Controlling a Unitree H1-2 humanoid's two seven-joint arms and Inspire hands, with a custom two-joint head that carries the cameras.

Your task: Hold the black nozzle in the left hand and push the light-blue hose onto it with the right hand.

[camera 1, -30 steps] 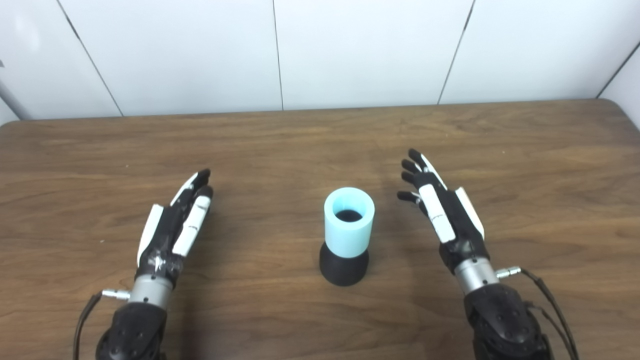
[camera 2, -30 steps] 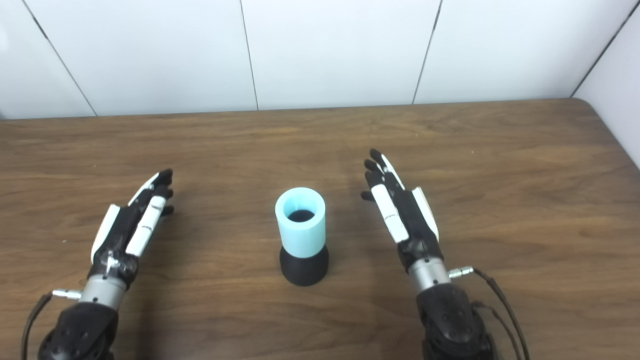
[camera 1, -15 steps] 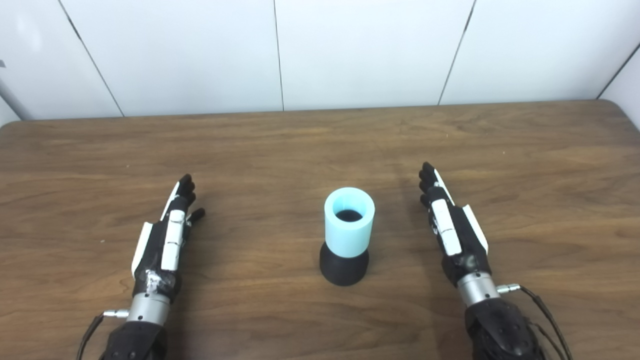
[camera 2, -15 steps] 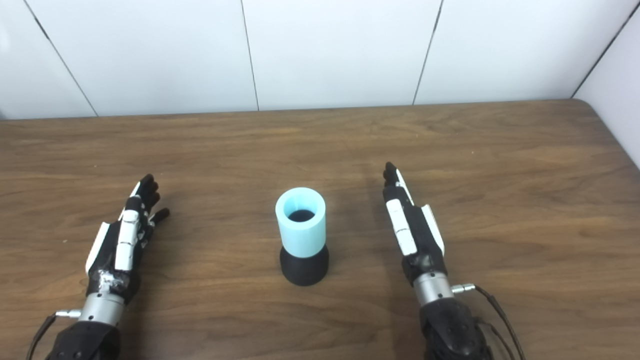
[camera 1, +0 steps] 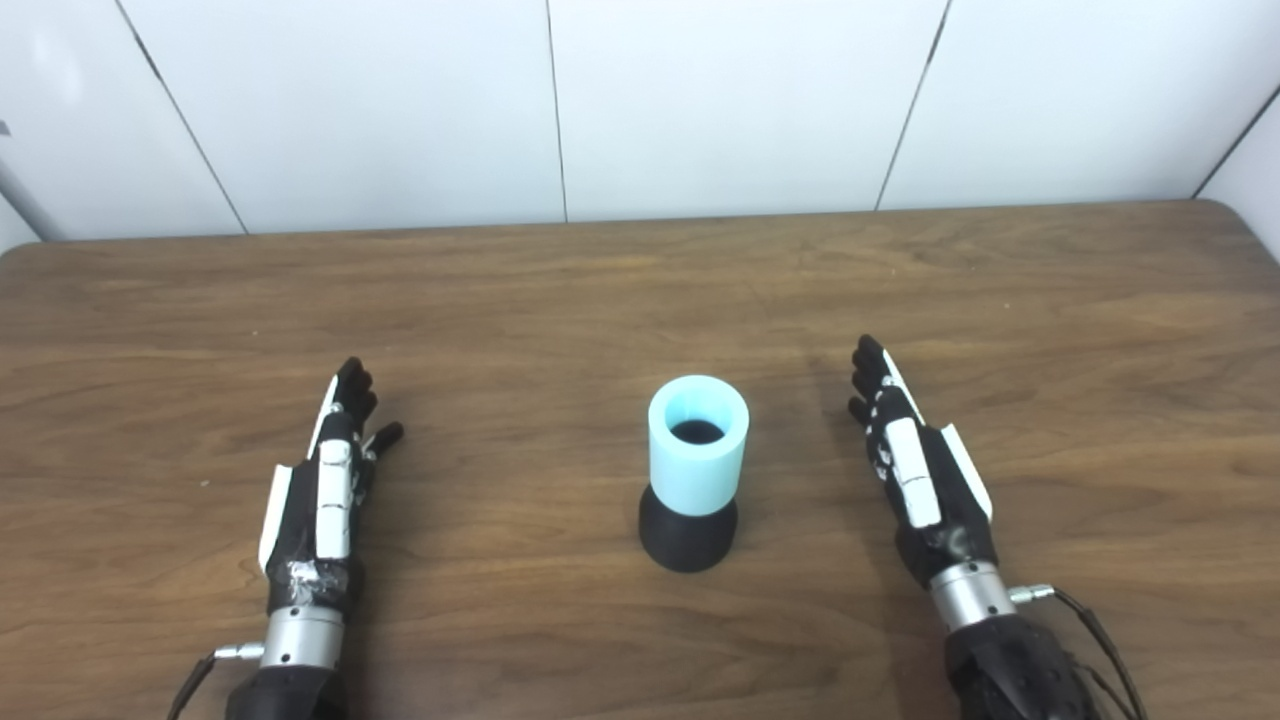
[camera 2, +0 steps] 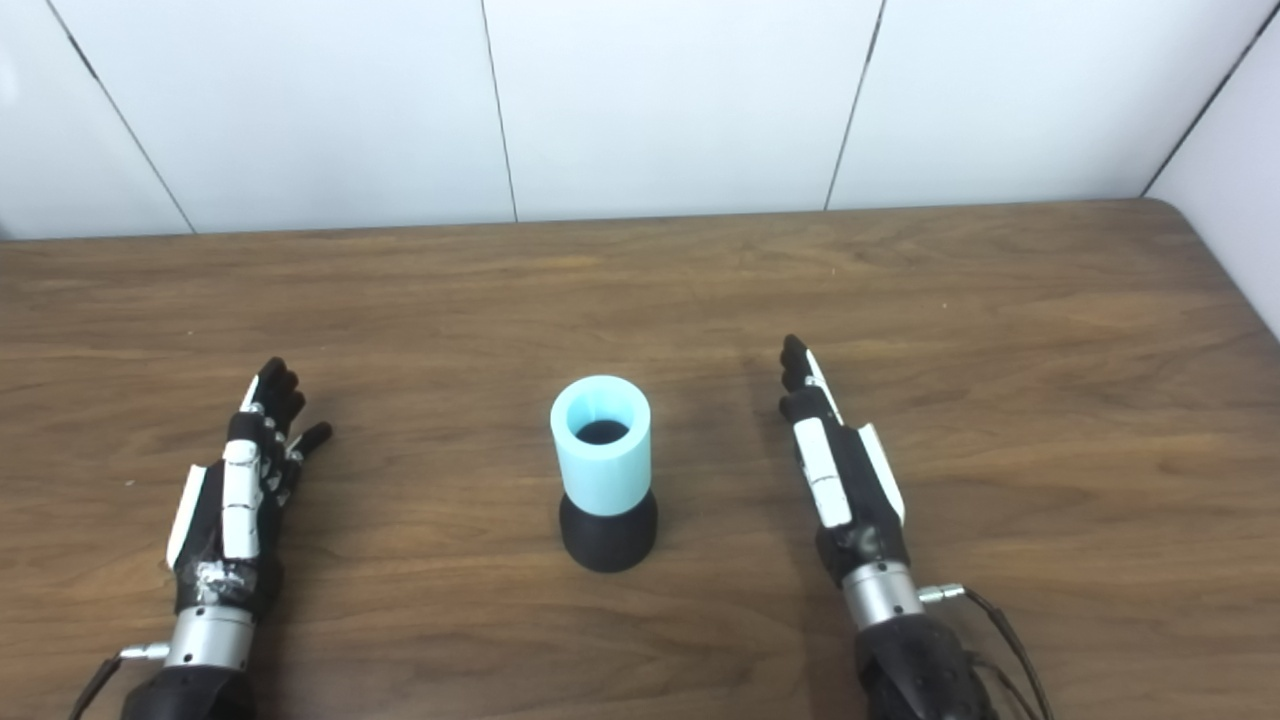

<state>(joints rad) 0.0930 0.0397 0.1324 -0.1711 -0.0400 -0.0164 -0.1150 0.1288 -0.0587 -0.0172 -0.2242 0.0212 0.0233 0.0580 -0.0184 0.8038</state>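
A: Where do things stand?

B: The light-blue hose (camera 1: 698, 445) sits upright over the black nozzle (camera 1: 688, 538), mid-bench (camera 1: 640, 290), between both hands. The left hand (camera 1: 320, 490) and right hand (camera 1: 915, 470) lie well apart from it, fingers (camera 1: 352, 385) stretched out straight and holding nothing.

A: So what could go wrong?

B: I judge the stack top-heavy. A hand sweeping in sideways could knock it over, and if the hose is only loosely seated, a bump might slide it off the nozzle.

A: And gripping?

B: Squeezing the hose alone may lift it free.
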